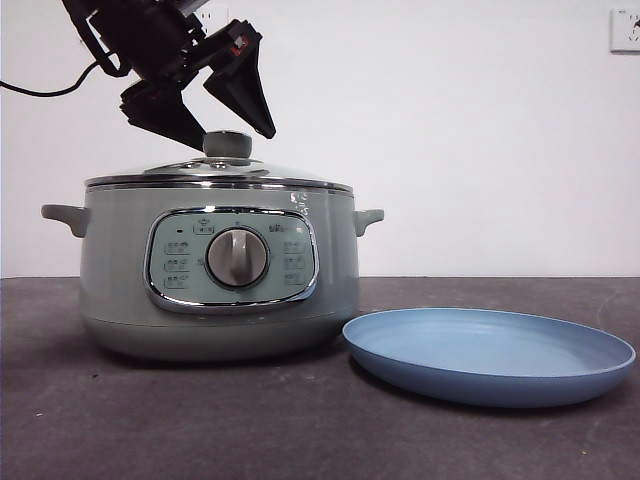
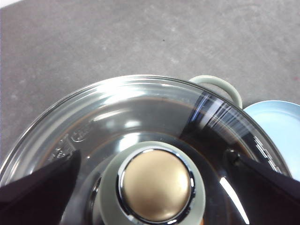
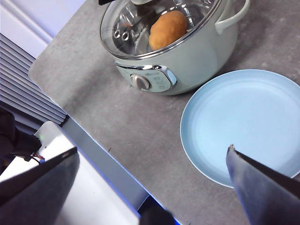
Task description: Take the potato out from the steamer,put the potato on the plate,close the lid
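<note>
The sage-green steamer [image 1: 220, 270] stands on the left of the table with its glass lid [image 1: 215, 172] closed on it. My left gripper [image 1: 228, 128] hangs open just above the lid's knob [image 1: 227, 144], one jaw on each side of it, apart from it. In the left wrist view the knob [image 2: 157, 185] lies between the jaws. The golden-brown potato [image 3: 167, 29] lies inside the steamer [image 3: 187, 56], seen through the lid [image 3: 140, 23]. The light-blue plate [image 1: 490, 352] lies empty to the steamer's right. My right gripper [image 3: 150, 187] is open, high above the plate [image 3: 243, 124] and the table's near edge.
The dark grey table top [image 1: 300, 430] extends in front of the steamer and plate. A white wall with a socket [image 1: 625, 30] stands behind. In the right wrist view a white surface [image 3: 70, 187] lies beyond the table's edge.
</note>
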Robot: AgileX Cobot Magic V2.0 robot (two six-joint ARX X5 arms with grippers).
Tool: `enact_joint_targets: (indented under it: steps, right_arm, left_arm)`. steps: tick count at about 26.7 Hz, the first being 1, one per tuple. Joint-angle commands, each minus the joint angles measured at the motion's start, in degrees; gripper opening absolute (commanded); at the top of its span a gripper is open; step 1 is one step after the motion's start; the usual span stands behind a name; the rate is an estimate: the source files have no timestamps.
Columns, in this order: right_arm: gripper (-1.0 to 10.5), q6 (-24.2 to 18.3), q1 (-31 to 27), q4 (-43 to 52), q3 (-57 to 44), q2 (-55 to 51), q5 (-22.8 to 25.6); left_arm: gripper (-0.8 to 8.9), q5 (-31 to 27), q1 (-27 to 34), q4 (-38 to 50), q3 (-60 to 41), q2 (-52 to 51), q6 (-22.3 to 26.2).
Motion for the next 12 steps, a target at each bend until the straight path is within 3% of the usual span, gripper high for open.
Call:
enact_joint_targets:
  steps: [1,3,6,12]
  right_arm:
    - [6.3,0.00,0.13,0.37,0.28,-0.02,0.17]
    - [6.3,-0.02,0.13,0.39,0.28,-0.02,0.15]
    - [6.3,-0.02,0.13,0.70,0.28,-0.02,0.17]
    - [6.3,0.00,0.13,0.92,0.28,-0.02,0.17]
  left_arm:
    - [5.83,-1.79,-0.50,-0.22,-0.13,0.13,0.76]
    - [4.44,-2.08,-0.55,-2.25,-0.13,0.13,0.76]
    - [4.15,-2.03,-0.55,-3.34,-0.13,0.13,0.76]
    - [0.57,-1.99,-0.55,-2.99,-0.13,0.13,0.74]
